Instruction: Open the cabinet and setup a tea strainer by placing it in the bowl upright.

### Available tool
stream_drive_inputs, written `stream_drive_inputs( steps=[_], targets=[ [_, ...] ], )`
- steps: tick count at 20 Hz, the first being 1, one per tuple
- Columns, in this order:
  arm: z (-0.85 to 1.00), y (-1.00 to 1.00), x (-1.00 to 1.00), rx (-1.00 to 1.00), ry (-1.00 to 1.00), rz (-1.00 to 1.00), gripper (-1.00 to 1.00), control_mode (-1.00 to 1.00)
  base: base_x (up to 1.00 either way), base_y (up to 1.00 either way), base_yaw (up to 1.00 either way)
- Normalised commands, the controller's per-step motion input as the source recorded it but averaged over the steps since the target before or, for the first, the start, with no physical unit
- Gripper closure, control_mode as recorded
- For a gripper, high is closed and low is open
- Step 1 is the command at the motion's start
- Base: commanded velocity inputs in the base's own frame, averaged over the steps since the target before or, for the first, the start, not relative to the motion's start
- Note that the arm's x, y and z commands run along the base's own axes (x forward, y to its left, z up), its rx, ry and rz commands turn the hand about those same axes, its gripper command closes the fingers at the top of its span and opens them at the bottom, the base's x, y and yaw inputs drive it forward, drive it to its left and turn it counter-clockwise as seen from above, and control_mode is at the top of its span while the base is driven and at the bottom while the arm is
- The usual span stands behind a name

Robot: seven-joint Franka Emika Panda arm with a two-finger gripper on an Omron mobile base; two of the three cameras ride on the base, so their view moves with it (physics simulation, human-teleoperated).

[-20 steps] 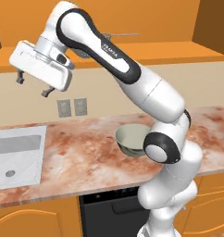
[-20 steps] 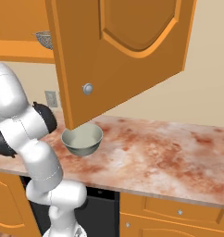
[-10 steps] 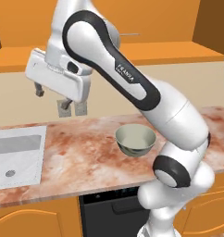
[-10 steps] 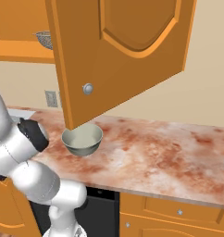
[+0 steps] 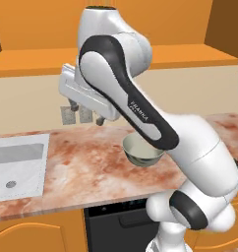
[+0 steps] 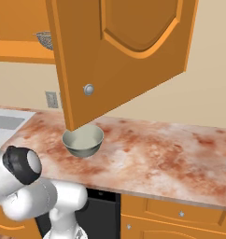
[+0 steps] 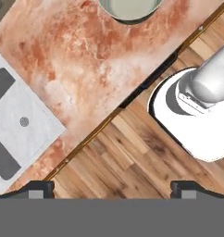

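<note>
On the open shelf of the cabinet (image 6: 119, 60), up in the top-left corner of the right base view, we see the tea strainer (image 6: 44, 39): a grey mesh dome resting on the shelf board, partly cut off by the swung-out door; its handle we cannot make out from here. We judge it light and stiff, the thin wire mesh likely to dent if squeezed and to roll or tip easily, so we would take it by the handle or across the firm rim, not by the mesh itself. The bowl (image 5: 142, 150) sits on the marble desk (image 5: 86, 162), below the lower corner of the open door, empty, glossy and probably slick inside, so an upright strainer may slide against its wall. The claw (image 5: 85, 114) hangs above the desk near the wall outlets (image 5: 76, 114), well left of the bowl, its jaws spread about as wide as they go and holding nothing. In the hand view its two fingertips (image 7: 36, 190) stand far apart, looking down over the desk edge, the sink (image 7: 14, 125) and the wooden floor (image 7: 127, 162). Door open; strainer not yet fetched.
</note>
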Motion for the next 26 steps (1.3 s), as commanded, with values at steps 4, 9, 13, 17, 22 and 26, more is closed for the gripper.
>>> stream_drive_inputs(
  steps=[4, 9, 13, 17, 22, 26],
  targets=[
    [-0.35, -0.71, -0.2, -0.17, -0.42, 0.0, -1.0, -1.0, 0.0, 0.0, 0.0],
    [-0.03, -0.65, 0.04, -0.12, -0.25, 0.06, -1.0, -1.0, 0.0, 0.0, 0.0],
    [0.0, -0.52, 0.22, -0.22, -0.17, 0.25, -1.0, -1.0, 0.0, 0.0, 0.0],
    [0.08, -0.34, 0.16, -0.36, -0.05, 0.42, -1.0, -1.0, 0.0, 0.0, 0.0],
    [0.28, -0.03, 0.0, -0.43, 0.0, 0.46, -1.0, -1.0, 0.0, 0.0, 0.0],
    [0.33, -0.11, 0.0, -0.38, 0.01, 0.5, -1.0, -1.0, 0.0, 0.0, 0.0]
  ],
)
